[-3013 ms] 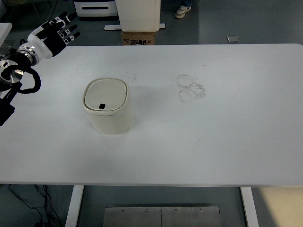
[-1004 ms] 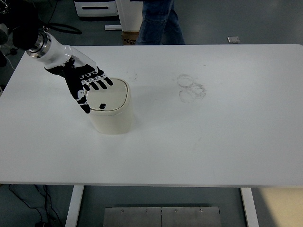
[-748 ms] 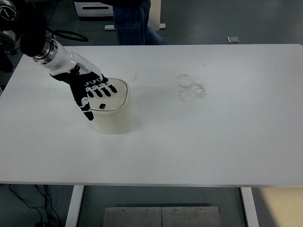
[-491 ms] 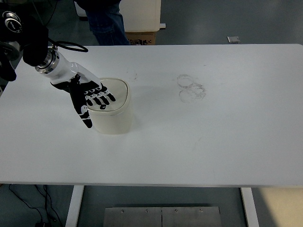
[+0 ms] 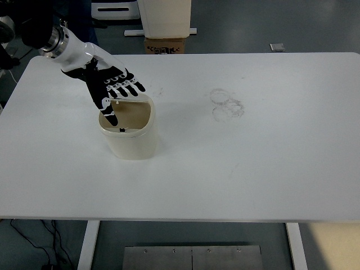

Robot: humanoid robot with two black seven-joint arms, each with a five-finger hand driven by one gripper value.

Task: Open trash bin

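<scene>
A cream trash bin [image 5: 132,140] stands on the white table [image 5: 253,169], left of centre. Its top is open and the tan inside [image 5: 135,115] shows; a small black button [image 5: 122,130] sits on the front rim. The lid itself is mostly hidden behind my hand. My left hand [image 5: 115,93], black and white, hovers just above the bin's back left rim with its fingers [image 5: 135,88] spread and nothing in them. The right arm is out of view.
Faint ring stains [image 5: 226,105] mark the table right of the bin. Beyond the far edge stand a cardboard box [image 5: 166,44] and a white unit [image 5: 164,17]. A person's leg [image 5: 81,17] shows at the top left.
My left hand moved in from the far left over the bin and lowered slightly. The bin's top, shut before, now shows its inside. The person walked left.
</scene>
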